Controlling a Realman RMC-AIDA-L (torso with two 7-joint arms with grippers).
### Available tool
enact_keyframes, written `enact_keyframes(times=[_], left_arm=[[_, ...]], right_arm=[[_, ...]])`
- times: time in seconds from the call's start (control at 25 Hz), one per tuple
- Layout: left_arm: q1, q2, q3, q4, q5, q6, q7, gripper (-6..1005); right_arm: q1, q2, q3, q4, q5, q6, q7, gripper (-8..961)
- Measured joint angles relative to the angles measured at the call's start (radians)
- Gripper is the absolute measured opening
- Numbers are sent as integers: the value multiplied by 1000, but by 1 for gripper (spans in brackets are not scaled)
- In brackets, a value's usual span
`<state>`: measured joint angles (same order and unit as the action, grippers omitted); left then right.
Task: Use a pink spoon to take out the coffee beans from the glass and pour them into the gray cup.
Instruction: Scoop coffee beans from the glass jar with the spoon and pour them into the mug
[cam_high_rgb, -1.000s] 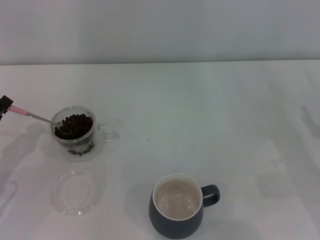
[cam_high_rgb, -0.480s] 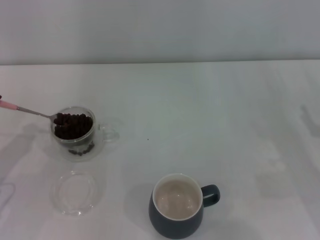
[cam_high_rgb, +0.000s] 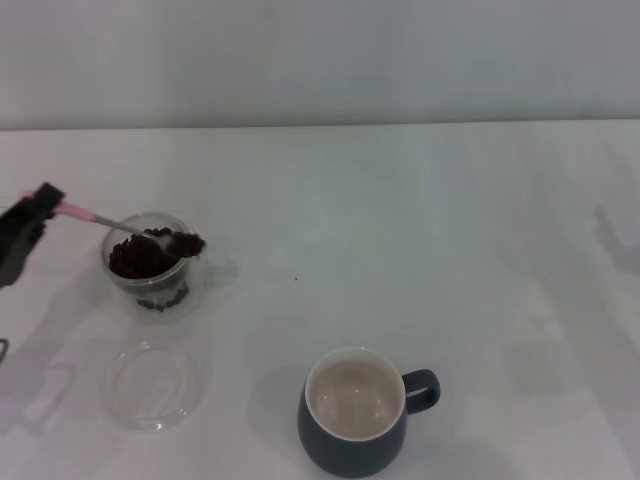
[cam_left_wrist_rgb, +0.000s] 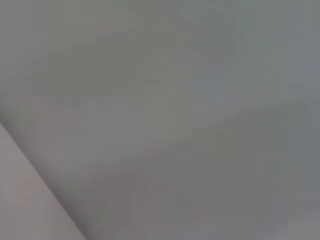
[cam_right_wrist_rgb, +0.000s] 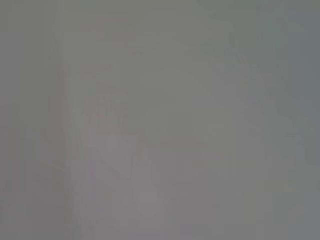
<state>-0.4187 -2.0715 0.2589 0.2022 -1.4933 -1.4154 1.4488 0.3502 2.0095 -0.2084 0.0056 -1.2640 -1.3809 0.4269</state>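
In the head view the clear glass (cam_high_rgb: 150, 268) stands at the left of the white table, holding dark coffee beans (cam_high_rgb: 135, 260). My left gripper (cam_high_rgb: 40, 205) is at the far left edge, shut on the pale pink handle of the pink spoon (cam_high_rgb: 110, 222). The spoon's bowl (cam_high_rgb: 183, 242) hangs over the glass's right rim, heaped with beans. The gray cup (cam_high_rgb: 355, 412) sits near the front centre, its cream inside bare, handle to the right. The right gripper is out of view. Both wrist views show only blank grey.
A flat round clear glass dish (cam_high_rgb: 150, 383) lies in front of the glass. The table's far edge (cam_high_rgb: 320, 126) meets a plain wall.
The spoon has lifted out of the beans and moved right with a load. My left gripper has come further into view at the left edge.
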Motion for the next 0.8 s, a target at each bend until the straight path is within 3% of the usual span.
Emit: enact_keyframes(times=[0.28,0.64,0.8], left_arm=[[-51,-3,11,-73,45,-1,30,134],[-118,-7,130,-132,54,-24,50,134],[-126,-8,144,-142,77,-70,76,134]], right_arm=[[4,1,-4,1,-2,0,-1,843],[12,2,-10,4,-8,0,-1,843],[13,2,-10,6,-9,0,-1,843]])
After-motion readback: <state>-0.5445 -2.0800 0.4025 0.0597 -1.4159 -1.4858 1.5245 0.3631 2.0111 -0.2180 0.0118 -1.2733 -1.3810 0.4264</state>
